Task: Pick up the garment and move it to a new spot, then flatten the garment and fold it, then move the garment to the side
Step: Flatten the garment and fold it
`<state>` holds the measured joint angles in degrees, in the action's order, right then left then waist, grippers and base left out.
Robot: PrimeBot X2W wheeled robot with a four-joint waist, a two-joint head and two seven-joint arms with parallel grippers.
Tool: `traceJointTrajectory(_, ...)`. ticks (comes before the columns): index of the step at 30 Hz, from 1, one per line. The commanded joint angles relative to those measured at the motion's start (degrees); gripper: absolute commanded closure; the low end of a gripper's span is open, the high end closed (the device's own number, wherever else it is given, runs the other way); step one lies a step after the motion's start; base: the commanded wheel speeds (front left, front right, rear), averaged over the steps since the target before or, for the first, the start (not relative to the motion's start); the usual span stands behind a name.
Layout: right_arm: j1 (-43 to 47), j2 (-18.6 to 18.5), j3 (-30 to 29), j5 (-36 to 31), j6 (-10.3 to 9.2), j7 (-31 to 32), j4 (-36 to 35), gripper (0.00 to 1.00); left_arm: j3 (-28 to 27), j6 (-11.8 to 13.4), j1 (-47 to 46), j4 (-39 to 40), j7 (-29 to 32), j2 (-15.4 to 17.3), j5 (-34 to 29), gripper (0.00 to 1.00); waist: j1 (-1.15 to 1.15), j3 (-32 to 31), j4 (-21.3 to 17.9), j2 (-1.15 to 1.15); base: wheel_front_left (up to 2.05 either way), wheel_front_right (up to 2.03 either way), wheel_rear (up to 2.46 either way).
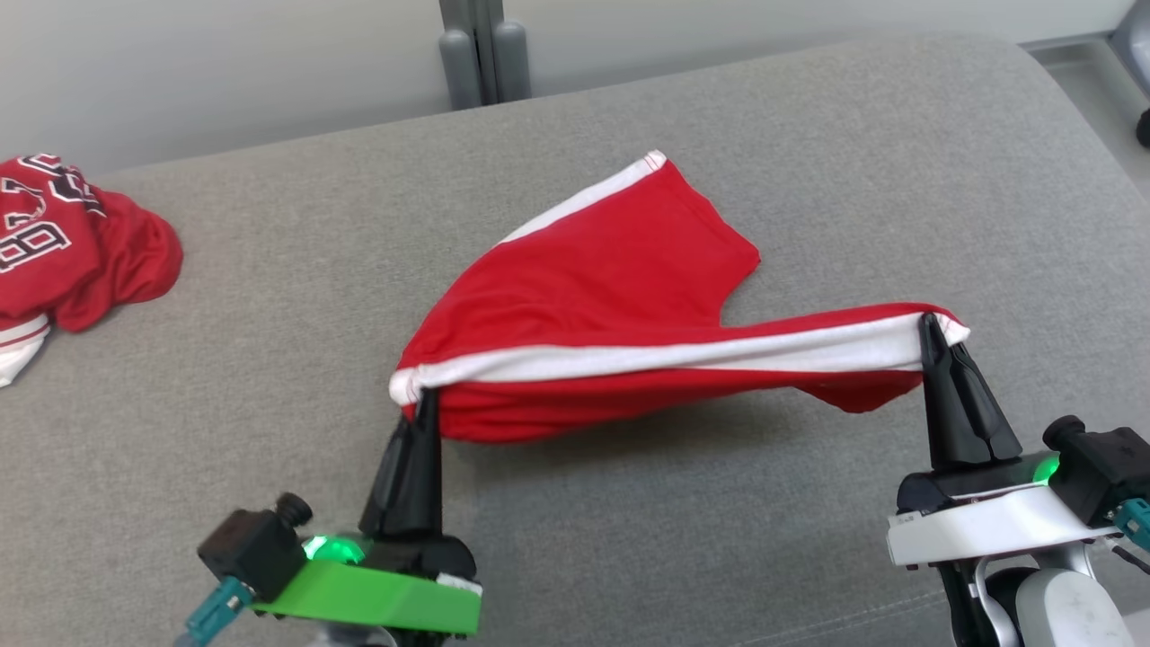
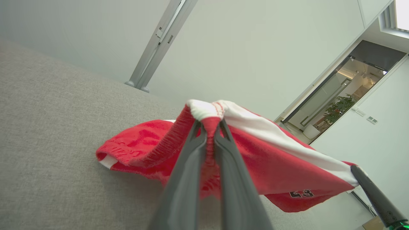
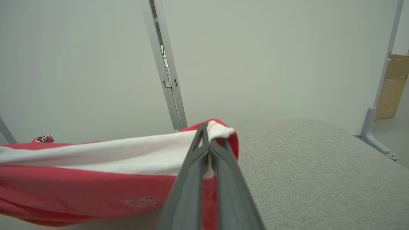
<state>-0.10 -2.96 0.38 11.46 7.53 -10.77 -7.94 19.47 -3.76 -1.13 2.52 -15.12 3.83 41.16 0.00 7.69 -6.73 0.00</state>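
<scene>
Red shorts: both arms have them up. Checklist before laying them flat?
1. Left gripper shut on one end of the white band: ok.
2. Right gripper shut on the band's other end: ok.
3. Band pulled into a near-straight line between the two grippers: ok.
4. Far leg of the shorts rests on the gray fabric surface while the near edge hangs lifted, so the cloth is not yet flat: not ok.
5. The crumpled jersey lies at the far left, apart from the shorts: ok.
6. Whether each gripper holds both layers of cloth: cannot tell.
</scene>
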Motion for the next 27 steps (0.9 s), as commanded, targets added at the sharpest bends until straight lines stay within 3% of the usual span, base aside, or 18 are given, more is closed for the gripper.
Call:
traceJointTrajectory(1, 0.4, -0.2, -0.5, -0.4, -0.08, 0.8, 0.0, 1.00, 0.4, 0.7, 1.3, -0.2, 0.4, -0.1, 0.2, 1.00, 0.00, -0.4, 1.2, 0.00, 0.00, 0.00, 0.00)
traceJointTrajectory(6, -3.1, -1.0, -0.6, 0.3, -0.08, 2.7, 3.2, 1.00, 1.5, 2.0, 0.4, -3.4, 1.3, -0.4, 1.6, 1.00, 0.00, 2.7, 3.1, 0.00, 0.00, 0.00, 0.00)
traceJointTrajectory(12, -12.9, -5.1, 1.6, 1.0, -0.08, 5.8, 11.0, 1.00, 3.3, 4.4, -5.9, -9.3, 3.8, -0.8, 6.3, 1.00, 0.00, 6.8, 5.9, 0.00, 0.00, 0.00, 0.00)
traceJointTrajectory(19, -29.1, -10.5, 5.4, 2.7, -0.08, 8.7, 24.8, 1.00, 6.2, 8.9, -18.1, -16.0, 6.1, -0.8, 11.3, 1.00, 0.00, 11.7, 9.5, 0.00, 0.00, 0.00, 0.00)
traceJointTrajectory(27, -44.8, -12.5, 11.0, 4.4, -0.08, 9.5, 40.9, 1.00, 8.8, 12.4, -30.8, -24.4, 8.1, -0.8, 14.9, 1.00, 0.00, 16.9, 12.5, 0.00, 0.00, 0.00, 0.00)
